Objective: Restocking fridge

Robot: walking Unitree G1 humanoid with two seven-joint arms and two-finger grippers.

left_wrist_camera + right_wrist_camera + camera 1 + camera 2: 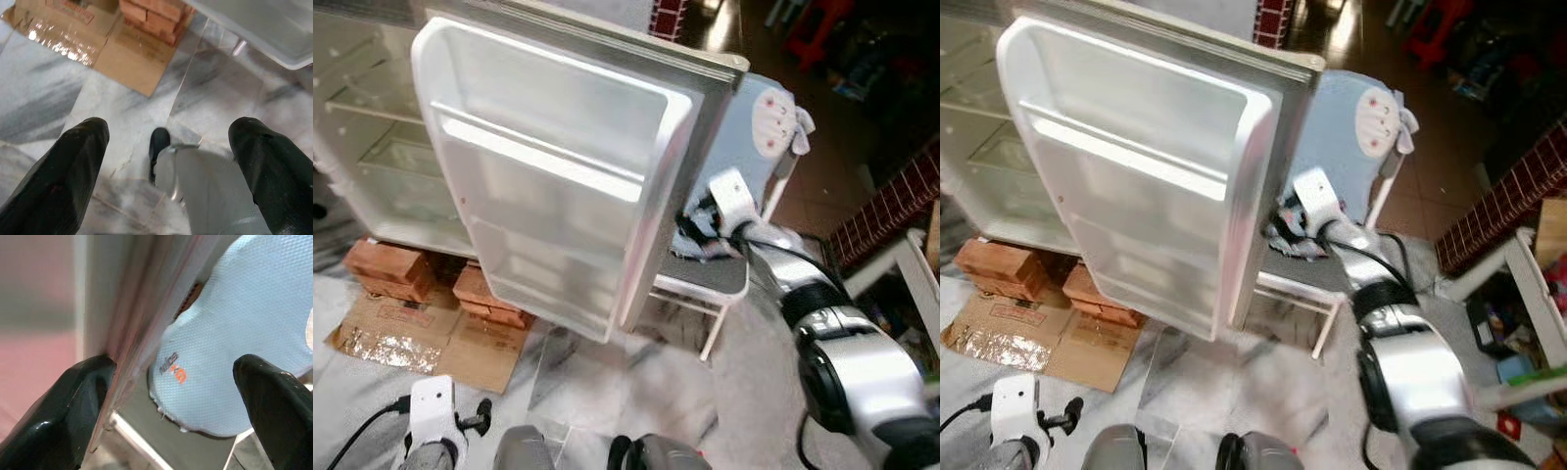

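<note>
Left gripper (166,161): jaws spread wide, holding nothing, hanging low over the marble floor (63,93), nearer the robot than the fridge door (558,186).

Cardboard sheet (411,338): flat on the floor, below the fridge door's lower edge. Bricks (396,269): stacked under the fridge cabinet (372,147), behind the cardboard.

Right gripper (171,406): jaws wide, set astride the fridge door's outer edge; one finger (73,401) touches that edge, the other stands apart from it.

Fridge door: swung open, inner shelves facing the robot, long axis upright, tilted in view.

Chair with a pale blue backrest cover (754,127): just behind the door, standing on white legs (705,289).
</note>
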